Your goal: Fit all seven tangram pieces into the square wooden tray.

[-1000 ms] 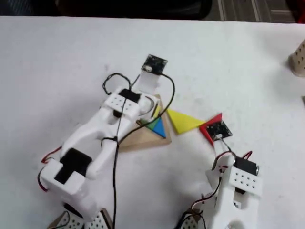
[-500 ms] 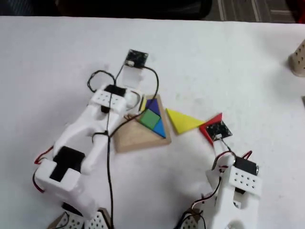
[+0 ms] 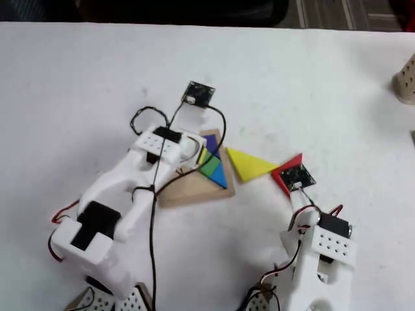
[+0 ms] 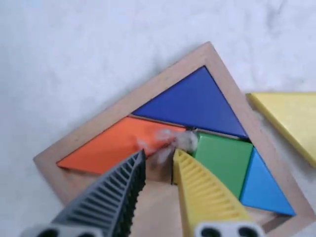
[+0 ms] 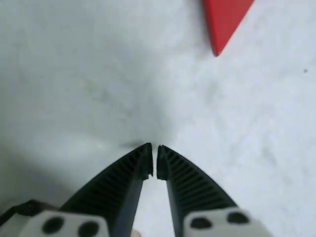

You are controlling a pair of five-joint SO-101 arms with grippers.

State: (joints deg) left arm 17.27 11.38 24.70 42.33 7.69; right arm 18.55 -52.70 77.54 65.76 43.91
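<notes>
L gripper (image 4: 159,154), tips a bit apart, sits over the tray (image 3: 181,186); yellow triangle (image 3: 249,165) lies just right of it, red triangle (image 5: 224,19) nearer R gripper (image 5: 153,163), tips pressed together.

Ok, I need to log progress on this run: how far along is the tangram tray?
Done: the orange piece, dark blue triangle, green square and light blue triangle lie in the wooden tray. In hand: nothing; the left gripper hovers open over the tray, the right gripper is shut over the table. Left: the yellow triangle and red triangle lie on the table outside the tray.
</notes>
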